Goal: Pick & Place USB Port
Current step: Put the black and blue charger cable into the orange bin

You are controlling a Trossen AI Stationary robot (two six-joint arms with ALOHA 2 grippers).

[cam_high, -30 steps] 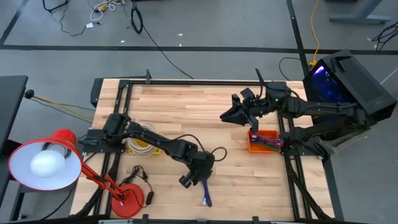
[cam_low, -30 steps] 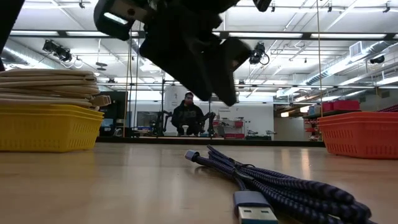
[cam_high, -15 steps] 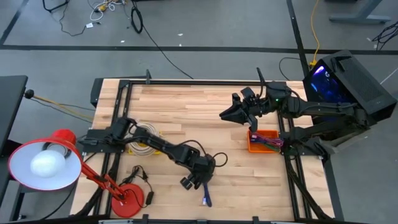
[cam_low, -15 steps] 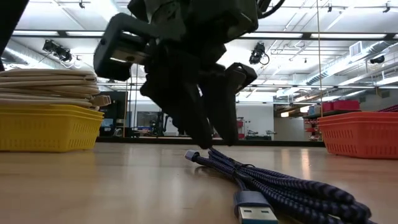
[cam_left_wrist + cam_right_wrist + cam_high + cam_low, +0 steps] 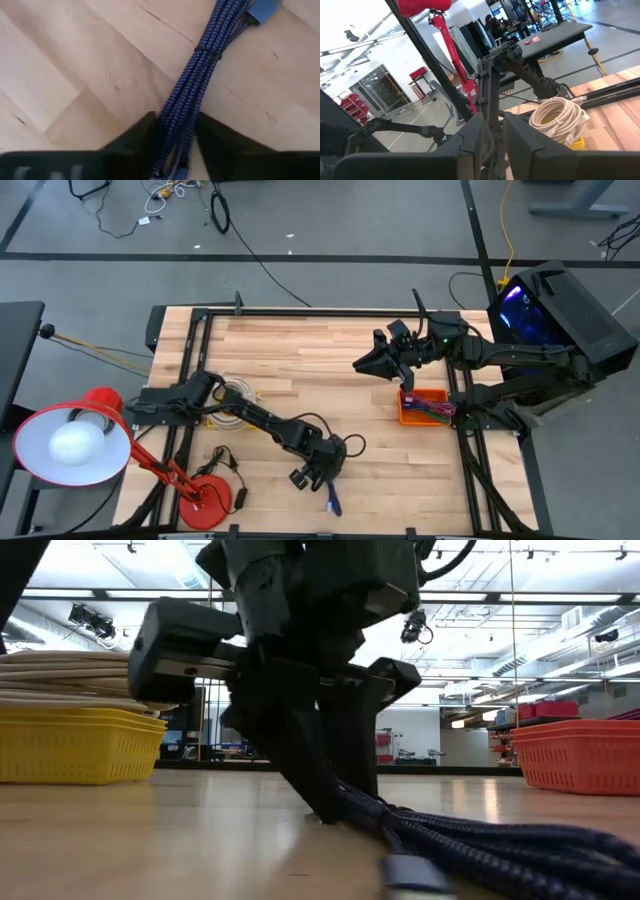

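Left wrist view: the left gripper (image 5: 175,142) straddles the blue braided USB cable (image 5: 197,80), its 2 fingers (image 5: 135,137) apart, not yet clamped.

Both fingers rest on the wooden table (image 5: 60,60) with the bundle running between them and outward to its plug. A good grasp likely needs a centred, even squeeze so no strand slips out. The right gripper (image 5: 362,365) hangs well apart, above the orange bin (image 5: 408,416); whether its fingers grip anything cannot be told.
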